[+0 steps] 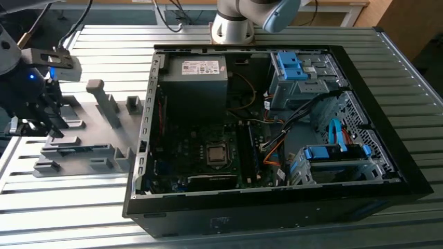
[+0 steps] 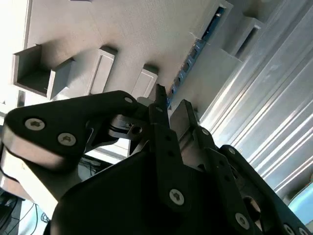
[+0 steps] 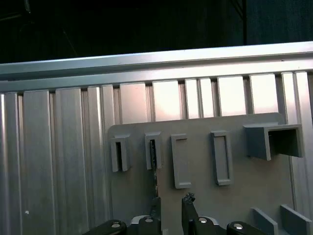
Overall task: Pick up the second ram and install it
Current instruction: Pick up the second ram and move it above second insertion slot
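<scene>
The ram [image 2: 195, 49] stands on its thin edge in the slotted blocks [image 3: 153, 151] of the grey tray [image 2: 112, 29]. The tray sits on the bench [image 1: 69, 202], on the exterior view's left of the open computer case [image 1: 277, 135]. The ram's long axis runs straight away from my pincer [image 2: 171, 104], its far end toward the tray's edge. My pincer is released, its 2 fingers [image 2: 157, 105] apart. The one on the right in the first wrist view does not touch the ram. I cannot tell whether the other touches it.
</scene>
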Controlling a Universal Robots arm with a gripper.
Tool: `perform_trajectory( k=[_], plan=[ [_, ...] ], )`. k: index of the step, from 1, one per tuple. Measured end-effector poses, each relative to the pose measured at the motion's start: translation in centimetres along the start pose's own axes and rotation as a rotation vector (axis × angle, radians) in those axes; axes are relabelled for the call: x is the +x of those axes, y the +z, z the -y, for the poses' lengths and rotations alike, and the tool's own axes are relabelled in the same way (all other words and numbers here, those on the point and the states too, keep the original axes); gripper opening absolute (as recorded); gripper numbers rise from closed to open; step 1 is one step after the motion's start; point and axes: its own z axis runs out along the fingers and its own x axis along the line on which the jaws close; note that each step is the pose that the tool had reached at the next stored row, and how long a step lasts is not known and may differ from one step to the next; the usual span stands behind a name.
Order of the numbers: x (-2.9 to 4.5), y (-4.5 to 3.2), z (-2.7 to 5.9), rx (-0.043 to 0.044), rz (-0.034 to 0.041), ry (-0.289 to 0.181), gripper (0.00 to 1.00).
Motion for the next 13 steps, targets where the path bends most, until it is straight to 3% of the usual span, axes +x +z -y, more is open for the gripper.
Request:
perform_trajectory(
  k=[1, 13],
  plan=[
    [0.02, 1.55, 0.02, 0.0, 0.0, 0.0, 0.31],
    [0.02, 1.27, 0.02, 0.0001, 0.0, 0.0, 0.31]
  ],
)
